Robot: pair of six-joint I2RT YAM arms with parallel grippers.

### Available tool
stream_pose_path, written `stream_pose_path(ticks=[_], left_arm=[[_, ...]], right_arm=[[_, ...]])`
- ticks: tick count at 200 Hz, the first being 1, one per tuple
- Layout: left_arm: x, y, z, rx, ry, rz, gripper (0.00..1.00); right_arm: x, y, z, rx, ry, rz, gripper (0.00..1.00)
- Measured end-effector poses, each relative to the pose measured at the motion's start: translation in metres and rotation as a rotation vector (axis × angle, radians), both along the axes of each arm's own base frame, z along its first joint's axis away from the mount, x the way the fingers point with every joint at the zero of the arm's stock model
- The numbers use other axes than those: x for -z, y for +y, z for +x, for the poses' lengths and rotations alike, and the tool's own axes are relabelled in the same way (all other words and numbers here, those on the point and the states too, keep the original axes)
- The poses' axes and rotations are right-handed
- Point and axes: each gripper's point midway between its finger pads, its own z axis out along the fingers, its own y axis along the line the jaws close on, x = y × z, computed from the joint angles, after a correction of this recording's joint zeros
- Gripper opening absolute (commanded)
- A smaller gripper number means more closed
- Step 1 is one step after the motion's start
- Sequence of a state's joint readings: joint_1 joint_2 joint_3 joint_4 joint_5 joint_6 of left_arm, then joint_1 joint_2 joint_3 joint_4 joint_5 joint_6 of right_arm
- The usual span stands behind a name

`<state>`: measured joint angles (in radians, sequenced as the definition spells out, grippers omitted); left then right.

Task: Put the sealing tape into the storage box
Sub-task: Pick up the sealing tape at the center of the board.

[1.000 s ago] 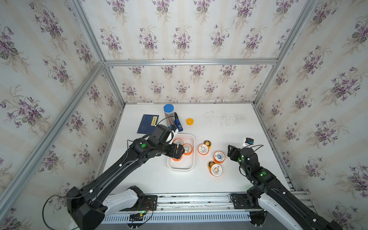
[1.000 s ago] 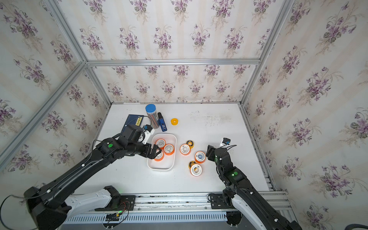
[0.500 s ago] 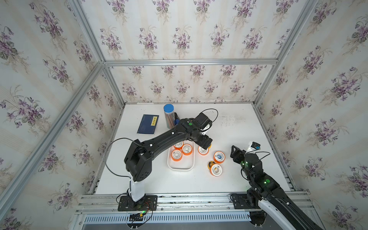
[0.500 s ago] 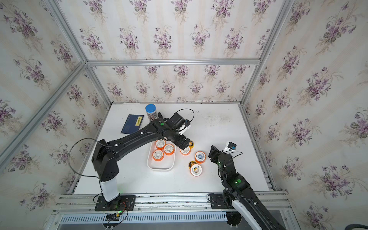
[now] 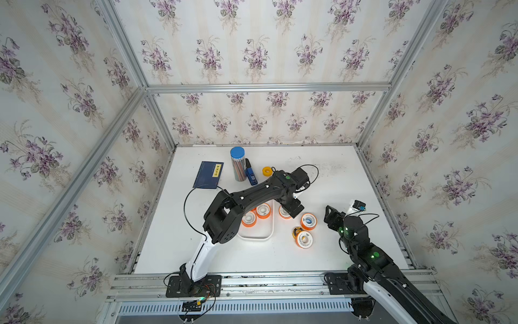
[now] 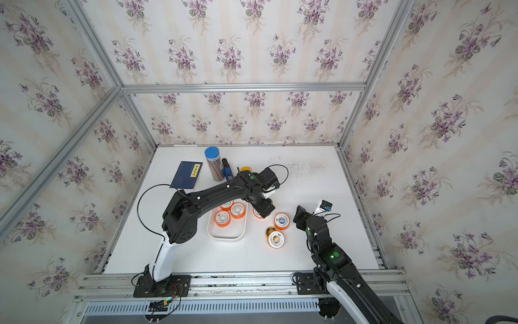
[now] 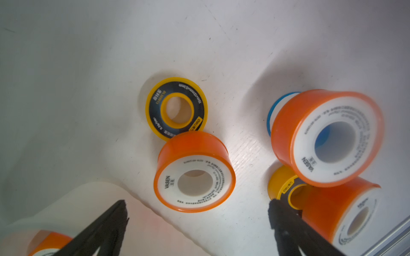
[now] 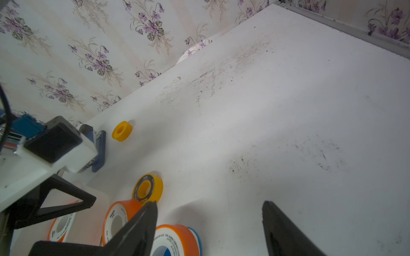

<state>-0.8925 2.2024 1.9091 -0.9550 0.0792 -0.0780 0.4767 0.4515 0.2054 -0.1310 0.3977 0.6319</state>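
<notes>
Sealing tape [image 7: 193, 148]: orange spool flat on surface [image 5: 336, 182], just outside storage box [image 5: 255, 238], touching yellow-black spool [image 7: 155, 106]. Left fingers [image 7: 108, 228] spread wide above it, empty. Other orange spools [image 5: 249, 218] inside box. Right fingers [image 8: 277, 230] spread, empty, near blue-core spool [image 8: 179, 237].

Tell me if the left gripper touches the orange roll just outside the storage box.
Apart. The left wrist view shows white surface between the orange roll and both fingers of the open left gripper.

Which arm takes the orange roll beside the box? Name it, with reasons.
Left. The left gripper, open, hangs over the orange roll next to the box; the right gripper, also open, sits beyond the blue-cored roll.
</notes>
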Motion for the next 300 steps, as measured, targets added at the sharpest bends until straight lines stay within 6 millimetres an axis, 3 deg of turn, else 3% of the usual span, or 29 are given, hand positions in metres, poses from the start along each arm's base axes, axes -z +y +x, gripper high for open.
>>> stream_pose_path(ticks=[80, 210, 266, 300], left_arm=[[0.02, 0.001, 0.001, -0.008, -0.027, 0.064, 0.97], [0.042, 0.002, -0.005, -0.078, -0.042, 0.117, 0.74], [0.042, -0.001, -0.004, -0.093, -0.054, 0.107, 0.61], [0.03, -0.002, -0.004, -0.102, -0.072, 0.089, 0.61]], right_arm=[[0.001, 0.0, 0.0, -0.003, 0.002, 0.0, 0.78], [0.002, 0.001, 0.0, -0.005, 0.007, -0.001, 0.78], [0.002, 0.001, 0.0, -0.005, 0.007, -0.001, 0.78], [0.002, 0.001, 0.0, -0.005, 0.007, -0.001, 0.78]])
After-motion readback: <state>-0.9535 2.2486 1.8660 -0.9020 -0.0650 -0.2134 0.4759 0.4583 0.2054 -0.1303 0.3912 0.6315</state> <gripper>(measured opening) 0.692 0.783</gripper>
